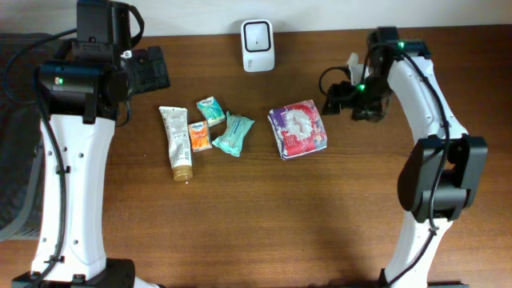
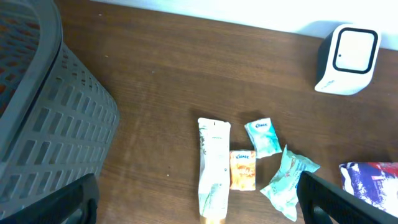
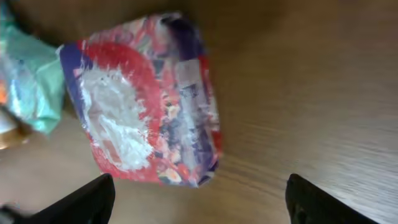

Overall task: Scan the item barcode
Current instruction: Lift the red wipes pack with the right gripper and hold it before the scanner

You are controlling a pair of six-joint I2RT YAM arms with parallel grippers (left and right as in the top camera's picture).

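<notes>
Crinkly red-and-purple plastic, the packet [image 1: 298, 130] lying right of centre on the tabletop [image 1: 240, 200] looks light, soft and slippery, best pinched across its narrow sides by the right pincer [image 1: 330, 99], spread empty just beside it.

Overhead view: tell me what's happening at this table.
Two robot arms are set up to scan item barcodes. The right claw is open beside the red and purple packet, which lies flat on the table, not held. The left claw is open too, up over the left side, holding nothing. The white scanner stands at the back edge. A tube and three small packets lie grouped left of the red one.
</notes>
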